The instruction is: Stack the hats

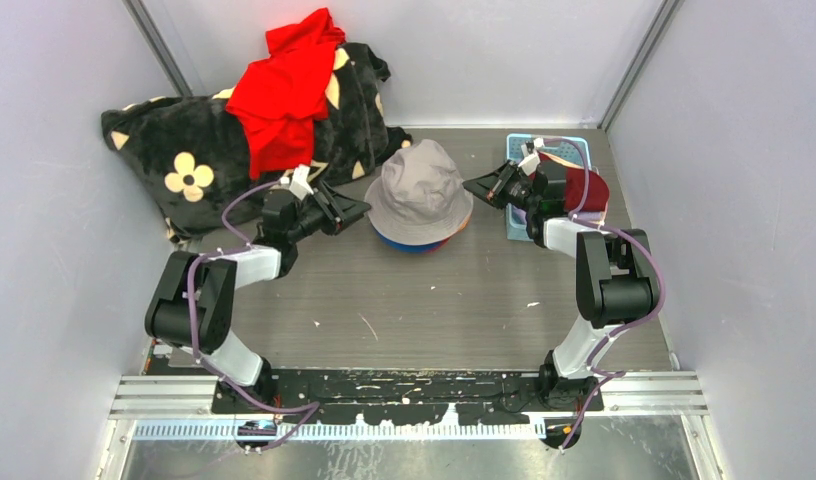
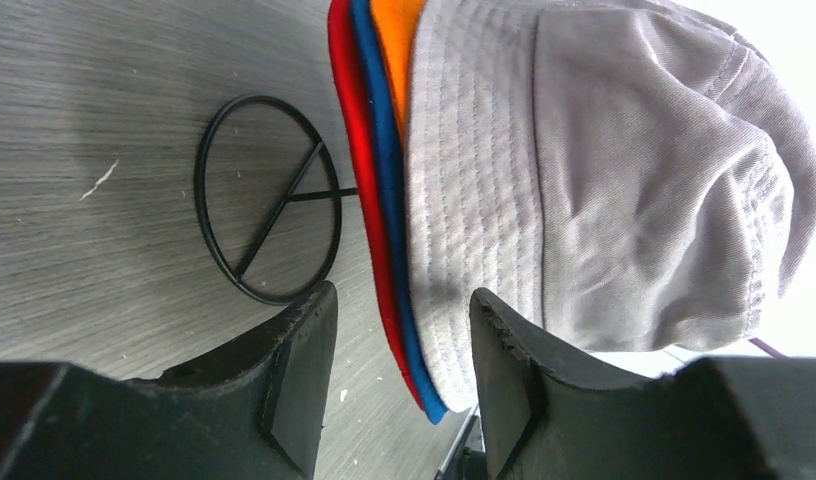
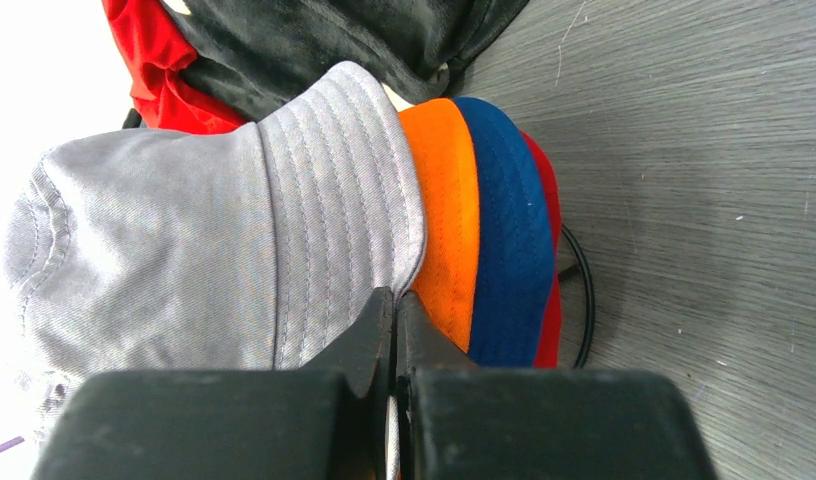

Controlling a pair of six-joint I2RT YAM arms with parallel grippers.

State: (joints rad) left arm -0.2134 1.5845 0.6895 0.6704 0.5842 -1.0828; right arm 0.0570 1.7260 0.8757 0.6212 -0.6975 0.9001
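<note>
Fabric of fine twill, with rows of stitching ringing its floppy brim, makes up the grey hat (image 1: pixel 419 190), whose round crown is softly dented. It tops a stack of 4 at the middle of the wood-grain table (image 1: pixel 434 300), over the orange hat (image 3: pixel 444 230), the blue hat (image 3: pixel 509 230) and the red hat (image 3: pixel 547 200). A thin black wire ring (image 2: pixel 269 200) lies flat beneath the stack. The left gripper (image 1: pixel 367 208) stands with jaws apart just beside the layered brims. The right gripper (image 1: pixel 471 185) is closed, its tips at the grey brim's edge. The maroon hat (image 1: pixel 587 188) sits on a blue tray (image 1: pixel 574 145) at the right. A plush black blanket (image 1: pixel 174 140) carries a crumpled red garment (image 1: pixel 284 95).
</note>
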